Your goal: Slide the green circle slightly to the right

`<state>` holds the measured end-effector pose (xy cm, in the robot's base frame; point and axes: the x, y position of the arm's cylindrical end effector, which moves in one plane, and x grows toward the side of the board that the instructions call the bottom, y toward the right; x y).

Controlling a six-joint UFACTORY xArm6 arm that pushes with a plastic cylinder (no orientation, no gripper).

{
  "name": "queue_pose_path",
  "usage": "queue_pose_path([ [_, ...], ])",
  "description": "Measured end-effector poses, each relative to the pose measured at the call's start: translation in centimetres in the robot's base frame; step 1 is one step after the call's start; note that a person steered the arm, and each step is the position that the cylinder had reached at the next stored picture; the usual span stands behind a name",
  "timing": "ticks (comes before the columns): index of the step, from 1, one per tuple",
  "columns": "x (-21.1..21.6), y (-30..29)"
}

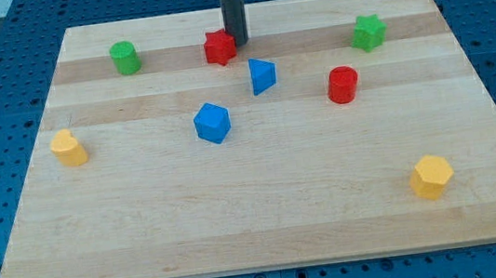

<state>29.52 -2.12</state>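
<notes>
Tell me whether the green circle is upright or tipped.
Upright: the green circle stands on its flat base, round top up. My tip is beside the red star.

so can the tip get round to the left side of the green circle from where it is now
Probably yes. My tip sits against the red star, on its right. The green circle lies further to the view's left with bare board around it, so skirting the star should leave the way free.

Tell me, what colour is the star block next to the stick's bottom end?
Red. The red star sits just left of my tip, seen in the camera view.
</notes>
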Motion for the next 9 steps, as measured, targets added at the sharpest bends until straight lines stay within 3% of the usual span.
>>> queue_pose_path([
  [1,1.8,-3.3],
  [2,7.5,-7.6],
  [3,9.4,-12.0],
  [4,8.5,-21.8],
  [5,3.8,-24.2],
  [6,-0.3,-23.2],
  [7,0.4,-15.1],
  [8,-0.8,-18.6],
  [9,-1.1,-17.3],
])
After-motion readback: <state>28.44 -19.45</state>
